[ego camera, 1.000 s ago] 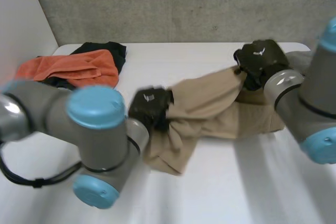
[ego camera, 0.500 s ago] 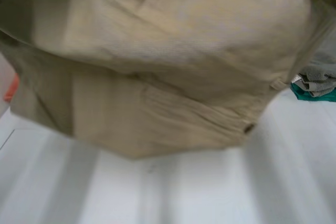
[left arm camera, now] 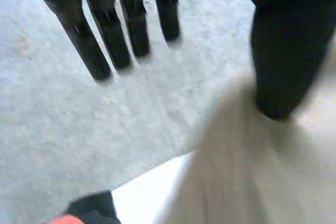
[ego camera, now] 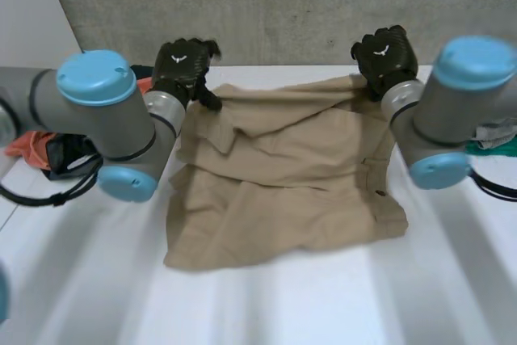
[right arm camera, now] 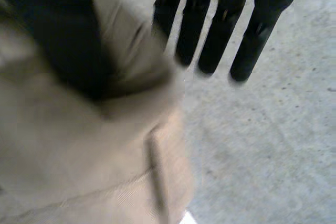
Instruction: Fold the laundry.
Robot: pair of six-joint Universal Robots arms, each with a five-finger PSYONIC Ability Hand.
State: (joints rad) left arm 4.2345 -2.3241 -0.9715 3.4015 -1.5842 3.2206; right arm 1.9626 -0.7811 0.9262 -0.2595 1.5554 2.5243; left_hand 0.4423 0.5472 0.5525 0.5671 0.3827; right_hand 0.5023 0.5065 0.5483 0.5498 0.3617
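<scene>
**Item: beige garment** [ego camera: 283, 175]. It lies spread across the middle of the white table [ego camera: 323, 313], rumpled, with loose folds running across it. The far edge is lifted a little at both far corners, and the near edge lies flat on the table. A small dark button [ego camera: 380, 193] sits near its right-hand edge.

**Surroundings.**
- An orange cloth [ego camera: 20, 147] lies at the table's far left and is mostly hidden behind the left arm [ego camera: 97, 111]. In the left wrist view it lies against a black cloth [left arm camera: 92, 208], well apart from the garment.
- Grey and green cloths [ego camera: 497, 136] are stacked at the table's right, behind the right arm [ego camera: 452, 103], and do not touch the garment.
- A grey concrete wall [ego camera: 283, 6] stands just behind the table's far edge.

**Edges and room.**
- Bare table runs along the whole near side of the garment and on both of its flanks.
- The far side is tight: the garment's far edge, both hands and the wall are close together.
- Each arm reaches in beside one flank of the garment.

**Left hand** [ego camera: 184, 66]. It is at the far left corner of the garment. In the left wrist view its fingers [left arm camera: 107, 35] are straight, slightly spread and clear of the cloth. Only the thumb tip touches the beige fabric [left arm camera: 262, 171]. Nothing is pinched.

**Right hand** [ego camera: 386, 56]. It is at the far right corner of the garment. In the right wrist view its fingers [right arm camera: 210, 30] are straight and parted. The fabric [right arm camera: 79, 156] is draped about the thumb, lying loose between the thumb and the nearest finger rather than squeezed.
</scene>
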